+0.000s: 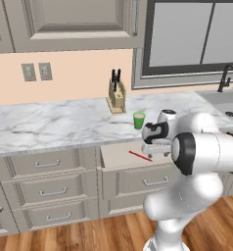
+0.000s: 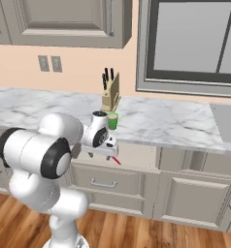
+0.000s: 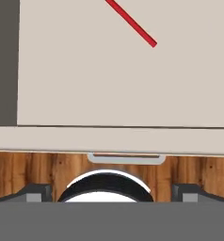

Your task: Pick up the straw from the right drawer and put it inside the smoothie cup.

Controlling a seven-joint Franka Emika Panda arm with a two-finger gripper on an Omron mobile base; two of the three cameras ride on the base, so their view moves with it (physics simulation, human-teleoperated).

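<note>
While unlabelled, straw [image 3: 131, 23] lies in right drawer [image 3: 109, 80].

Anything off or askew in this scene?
Nothing stands out. The straw lies flat on the open right drawer floor; the smoothie cup stands upright on the counter by the knife block.

Arm bent forward, gripper [image 3: 112, 193] pointing down (jaws spread wide, empty)

You will find no readable text, label, brand, number or sign on any surface in this rendered kitchen, from any of your cameras.
</note>
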